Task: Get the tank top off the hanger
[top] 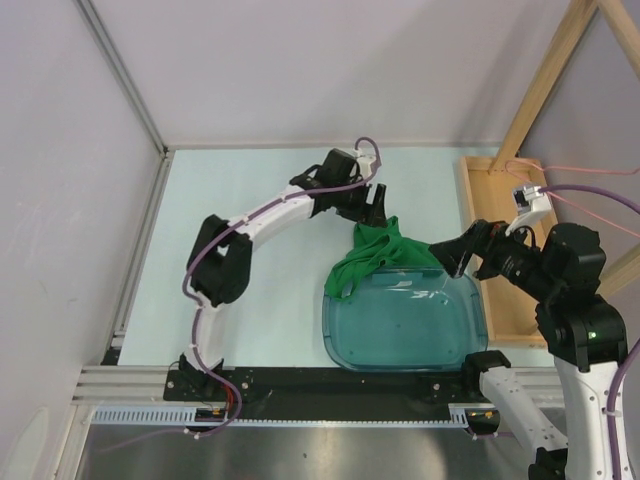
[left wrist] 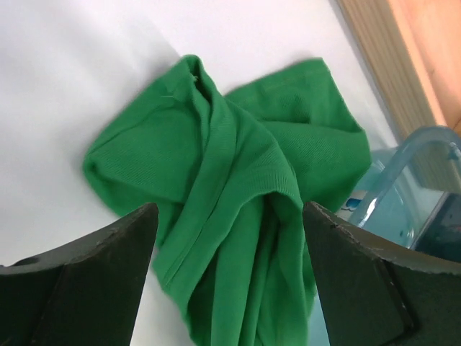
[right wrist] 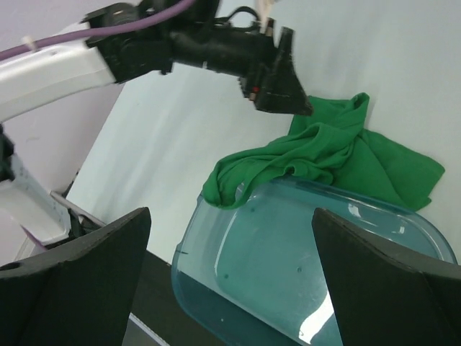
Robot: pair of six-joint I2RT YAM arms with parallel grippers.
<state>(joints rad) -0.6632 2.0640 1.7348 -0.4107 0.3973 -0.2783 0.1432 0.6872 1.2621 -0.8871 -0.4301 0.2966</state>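
The green tank top (top: 375, 255) lies crumpled on the table, its near edge draped over the far rim of the teal tub (top: 400, 335). It also shows in the left wrist view (left wrist: 216, 166) and the right wrist view (right wrist: 331, 151). My left gripper (top: 377, 212) is open just above the garment's far end, one finger on each side of a fold (left wrist: 230, 209). My right gripper (top: 452, 262) is open and empty over the tub's far right corner (right wrist: 230, 216). A thin pale pink wire, apparently one of my cables (top: 590, 170), lies over the wooden tray at the right, apart from the garment.
A wooden tray (top: 495, 260) runs along the right side under a slanted wooden post (top: 540, 90). The tub (right wrist: 288, 267) holds nothing inside. The left arm (right wrist: 144, 43) reaches across the far side. A metal rail (top: 130, 290) borders the table on the left.
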